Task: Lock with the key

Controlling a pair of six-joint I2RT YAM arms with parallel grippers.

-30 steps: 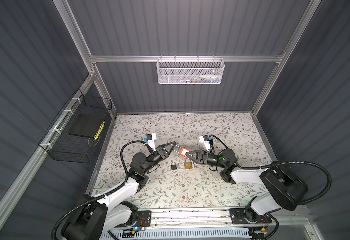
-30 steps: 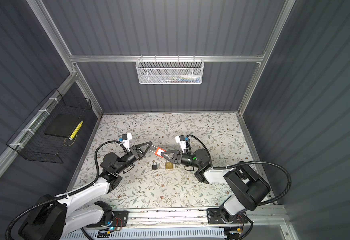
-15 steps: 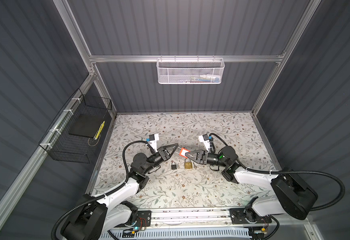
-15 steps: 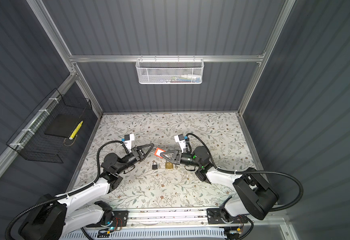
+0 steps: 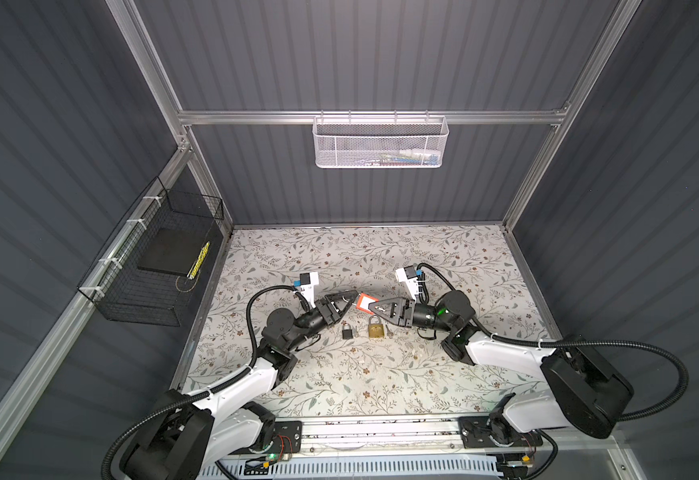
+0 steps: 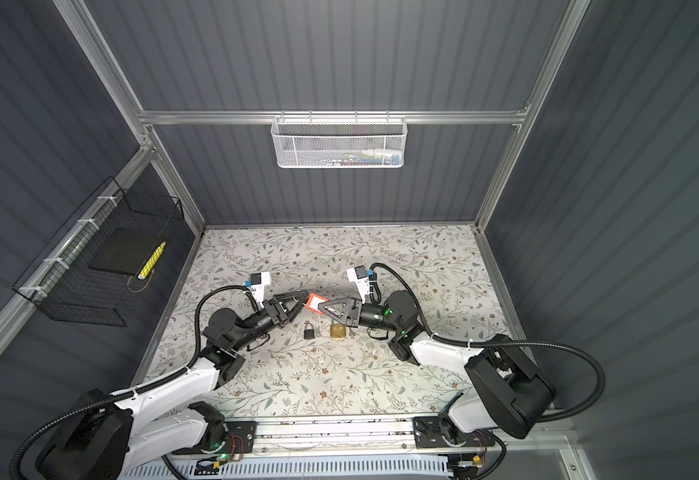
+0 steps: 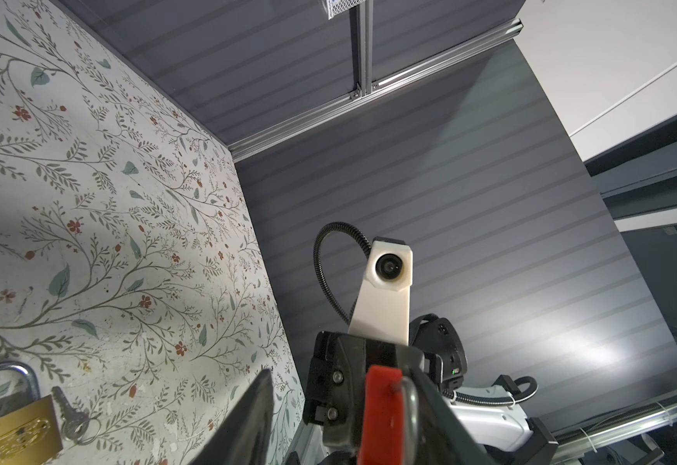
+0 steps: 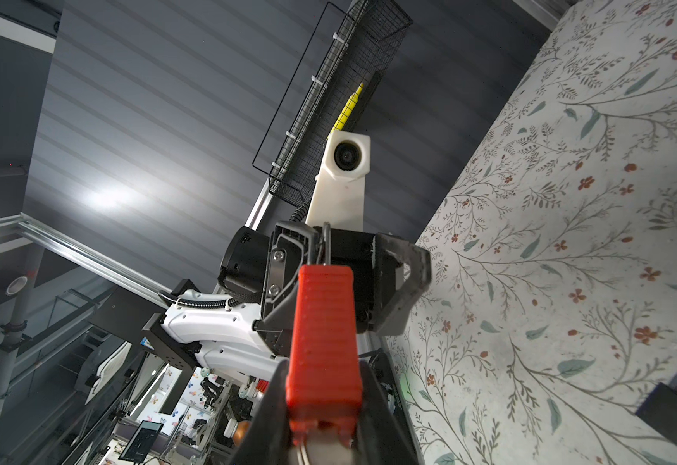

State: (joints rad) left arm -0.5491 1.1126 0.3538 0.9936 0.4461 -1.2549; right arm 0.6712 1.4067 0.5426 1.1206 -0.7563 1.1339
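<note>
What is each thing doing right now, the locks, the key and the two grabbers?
red padlock, held up in the air.
right gripper, shut on the red padlock.
left gripper, open, close to the red padlock.
brass padlock, lying flat, shackle closed.
silver key, lying beside the brass padlock, not in it.
black padlock, lying flat, untouched.

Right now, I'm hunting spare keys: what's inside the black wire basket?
The black wire basket holds a flat black slab and a yellow pen; beneath the slab is hidden.
</note>
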